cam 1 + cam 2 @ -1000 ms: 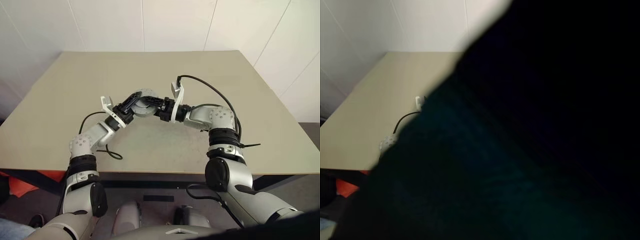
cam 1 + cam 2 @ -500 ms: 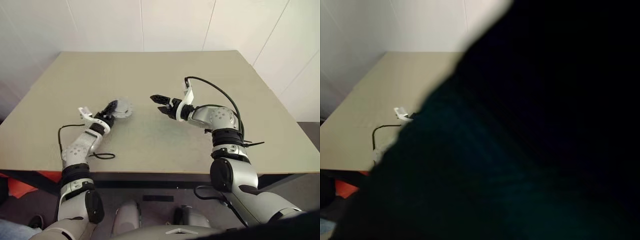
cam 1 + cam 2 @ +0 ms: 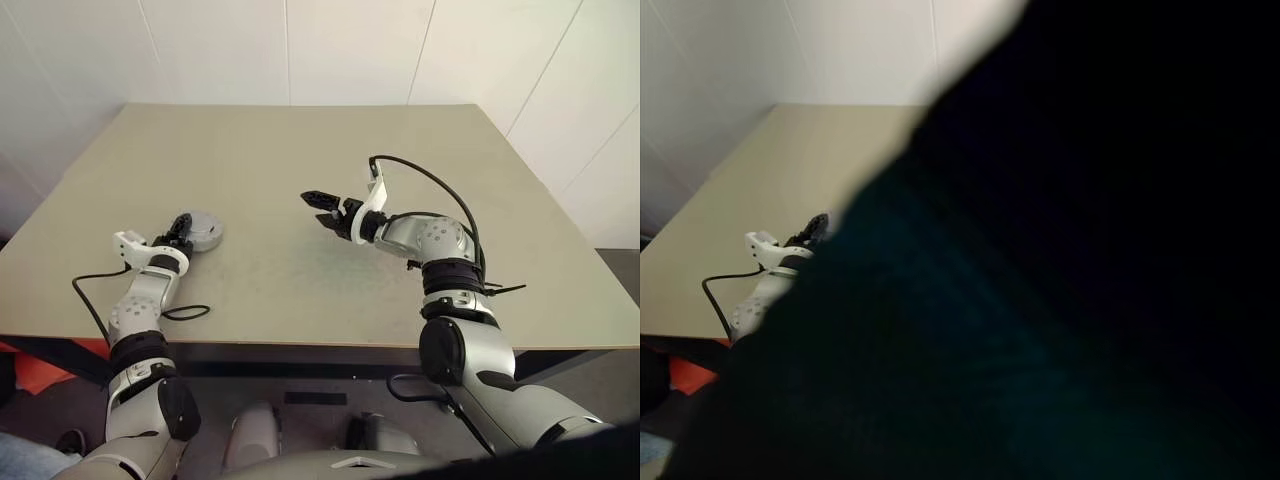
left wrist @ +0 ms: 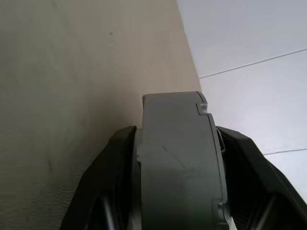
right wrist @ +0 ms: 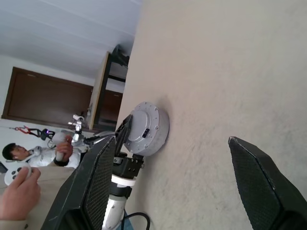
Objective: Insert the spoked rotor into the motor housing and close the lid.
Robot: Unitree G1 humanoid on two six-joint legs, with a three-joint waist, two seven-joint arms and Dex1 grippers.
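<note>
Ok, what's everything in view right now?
table: one, beige, against white walls
motor housing: one, grey, closed, on the table's left part
orange item: one, below the table's left edge, unclear what
dark shelf unit: one, beyond the table
dark obstruction: one, across most of the right eye view
person: one, in the background, holding controllers
left gripper: black, clamped on the housing
right gripper: black, open, above the table's middle

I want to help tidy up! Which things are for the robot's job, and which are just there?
For the job: motor housing, held by the left gripper; right gripper, open and empty.
Just there: table; black cable; person in the background.
</note>
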